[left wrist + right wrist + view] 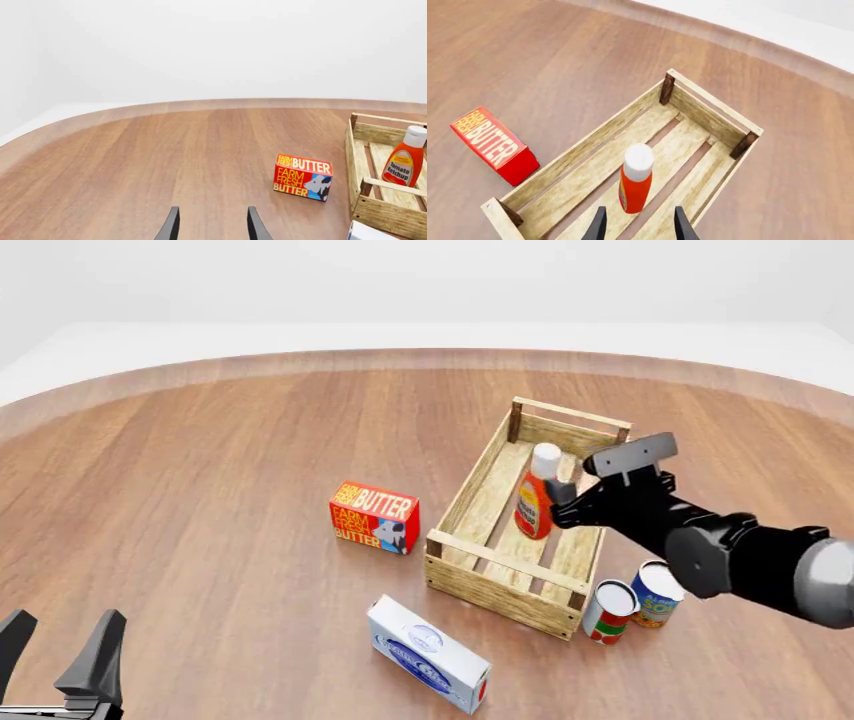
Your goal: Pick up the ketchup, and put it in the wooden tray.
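The ketchup, a slim orange-red bottle with a white cap, stands upright on the slatted floor of the wooden tray, near its middle. It also shows in the left wrist view and the right wrist view. My right gripper is open just to the right of the bottle, over the tray. In the right wrist view its fingers are spread, with the bottle's base just ahead between them. My left gripper is open and empty at the near left, far from the tray.
A red butter box stands just left of the tray. A white box lies in front of the tray's near corner. Two cans stand at the tray's near right side, under my right arm.
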`<state>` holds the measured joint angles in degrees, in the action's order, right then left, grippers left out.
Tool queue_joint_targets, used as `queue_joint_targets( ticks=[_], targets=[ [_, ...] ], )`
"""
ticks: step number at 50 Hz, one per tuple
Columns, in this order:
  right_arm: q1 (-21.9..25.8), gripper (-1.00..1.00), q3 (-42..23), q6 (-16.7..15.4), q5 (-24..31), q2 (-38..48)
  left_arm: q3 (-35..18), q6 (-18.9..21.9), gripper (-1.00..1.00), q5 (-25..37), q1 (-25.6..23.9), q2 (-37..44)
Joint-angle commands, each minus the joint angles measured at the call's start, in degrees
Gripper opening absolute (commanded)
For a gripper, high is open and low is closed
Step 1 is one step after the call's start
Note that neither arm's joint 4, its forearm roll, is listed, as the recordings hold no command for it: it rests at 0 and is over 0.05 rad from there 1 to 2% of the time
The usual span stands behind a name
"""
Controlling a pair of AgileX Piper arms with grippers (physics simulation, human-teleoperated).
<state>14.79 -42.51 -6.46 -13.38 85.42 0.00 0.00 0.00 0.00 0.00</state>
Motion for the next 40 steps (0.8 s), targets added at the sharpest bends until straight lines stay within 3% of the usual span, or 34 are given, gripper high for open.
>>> queue_joint_targets(
  ticks=[1, 14, 27, 40],
  targets=[
    [-0.4, 1.0, 6.6, 0.6, -0.4, -7.1, 0.0, 0.0, 1.0, 0.0, 0.0, 0.0],
    [-2.2, 1.0, 18.3, 1.0, -2.5, -17.9, 0.0, 0.0, 1.0, 0.0, 0.0, 0.0],
    [-3.4, 1.0, 27.9, 2.1, -1.0, -29.4, 0.0, 0.0, 1.0, 0.0, 0.0, 0.0],
    [-5.1, 1.0, 35.6, 3.1, 6.6, -46.0, 0.0, 0.0, 1.0, 0.0, 0.0, 0.0]
  ],
)
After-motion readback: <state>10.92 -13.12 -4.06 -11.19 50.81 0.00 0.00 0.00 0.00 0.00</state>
